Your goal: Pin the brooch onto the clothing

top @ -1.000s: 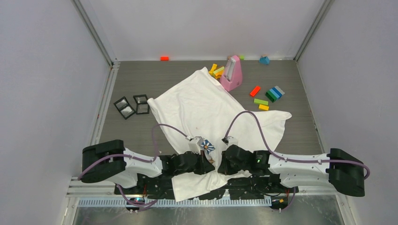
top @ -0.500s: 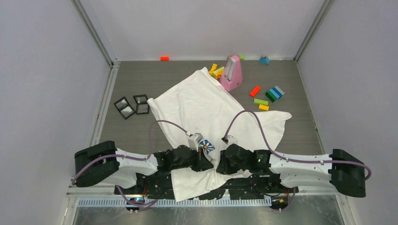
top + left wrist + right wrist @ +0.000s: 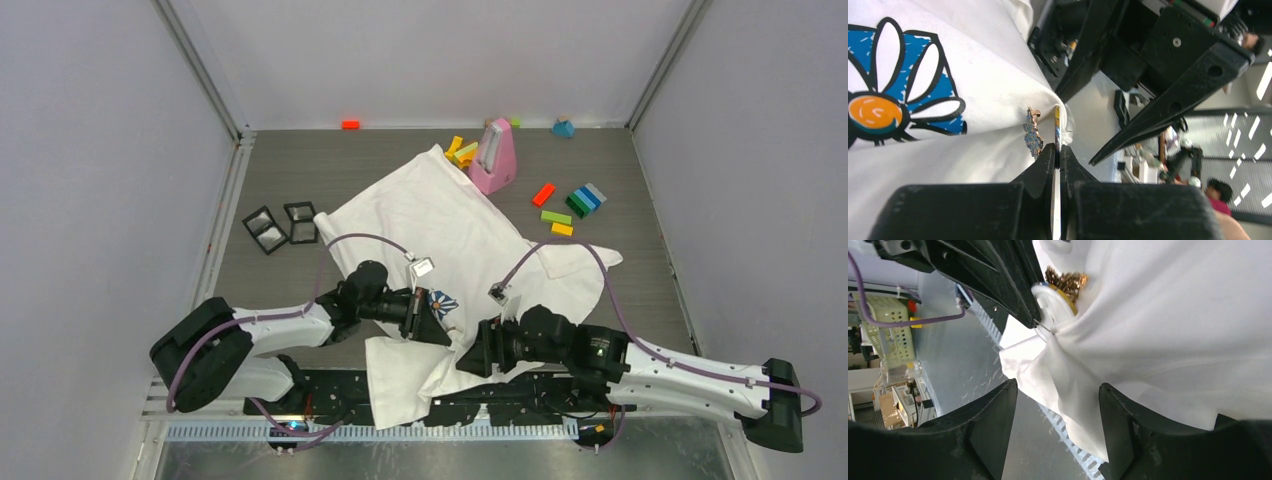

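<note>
the white t-shirt [image 3: 430, 215] lies rumpled across the middle of the grey table [image 3: 300, 165], its near edge draped over the front rail between the two arm bases; the left gripper [image 3: 1058, 149] is pinched tight, its jaws closed on a thin white-and-yellow edge of the brooch [image 3: 1066, 278], whose gold, glittery part sits against a raised fold of cloth just beside the blue daisy print [image 3: 893, 105]; cloth bunches round the pinch point; the right gripper [image 3: 1057, 387] faces that spot from the other side with its jaws standing wide, a tuft of shirt hanging in the gap but touching neither finger, so it holds nothing; at the far side of the table a pink upright object [image 3: 494, 155] touches the shirt's far corner, coloured blocks [image 3: 580, 200] lie to its right, and two black-framed squares [image 3: 282, 227] lie just left of the shirt
</note>
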Robot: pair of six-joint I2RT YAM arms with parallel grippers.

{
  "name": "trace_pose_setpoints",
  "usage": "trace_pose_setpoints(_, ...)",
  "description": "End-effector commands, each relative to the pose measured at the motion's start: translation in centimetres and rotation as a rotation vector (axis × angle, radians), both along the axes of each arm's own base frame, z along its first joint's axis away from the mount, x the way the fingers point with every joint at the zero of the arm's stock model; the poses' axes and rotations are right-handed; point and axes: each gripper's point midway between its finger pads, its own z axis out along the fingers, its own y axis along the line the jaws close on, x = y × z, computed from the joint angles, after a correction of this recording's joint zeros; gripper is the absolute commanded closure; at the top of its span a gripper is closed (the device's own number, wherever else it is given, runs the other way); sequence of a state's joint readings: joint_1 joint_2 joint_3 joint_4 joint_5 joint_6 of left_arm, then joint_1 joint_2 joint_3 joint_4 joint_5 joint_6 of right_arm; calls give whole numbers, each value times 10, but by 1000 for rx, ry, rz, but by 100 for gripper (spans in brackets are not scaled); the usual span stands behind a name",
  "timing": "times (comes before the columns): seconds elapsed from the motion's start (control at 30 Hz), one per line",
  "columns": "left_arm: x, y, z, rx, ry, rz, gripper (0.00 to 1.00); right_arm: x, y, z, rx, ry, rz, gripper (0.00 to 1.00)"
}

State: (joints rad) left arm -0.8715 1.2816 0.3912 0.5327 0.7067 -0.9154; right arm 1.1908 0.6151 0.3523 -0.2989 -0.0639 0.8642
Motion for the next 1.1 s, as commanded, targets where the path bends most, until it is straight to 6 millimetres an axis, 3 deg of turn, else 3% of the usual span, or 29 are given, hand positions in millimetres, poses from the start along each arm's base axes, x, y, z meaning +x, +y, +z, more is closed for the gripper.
trace_pose_setpoints(0.0, -33, 2, 28, -105, 8, -258, 100, -5, 0, 13, 86, -53, 48, 33)
trace_pose_setpoints(0.27, -40, 7, 39, -140, 11, -326, 100, 3, -10, 22, 143, -116, -7, 32)
trace_pose_setpoints(0.67, -41, 7, 41, -158, 14, -335, 100, -6, 8, 43, 231, -126, 79, 33)
trace_pose_setpoints(0.9, -42, 6, 43, -179, 16, -341, 100, -3, 21, 42, 255, -99, 73, 50)
trace_pose_setpoints(1.07, -44, 7, 44, -187, 16, -350, 100, -3, 24, 46, 301, -88, 63, 52)
